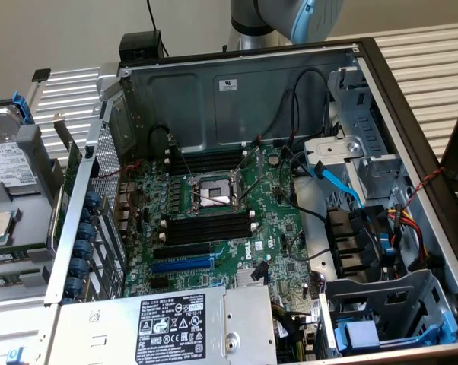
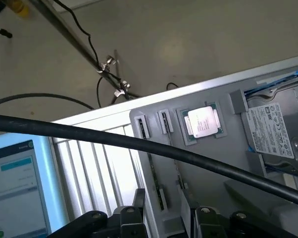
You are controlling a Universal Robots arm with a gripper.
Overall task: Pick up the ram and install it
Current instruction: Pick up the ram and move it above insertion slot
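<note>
We find the claw (image 2: 161, 213) partly open, holding nothing. The ram (image 2: 155, 171) stands on edge in the grey tray (image 2: 213, 161) just ahead, in line with the gap between the fingers, its long axis running straight away from the claw.

Slatted bench (image 1: 430, 53) bears computer case (image 1: 236, 99); parts tray (image 1: 35, 190).

Computer workshop bench, open desktop case (image 1: 236, 99), loose hard drive (image 1: 8, 163), monitor (image 2: 15, 193)
</note>
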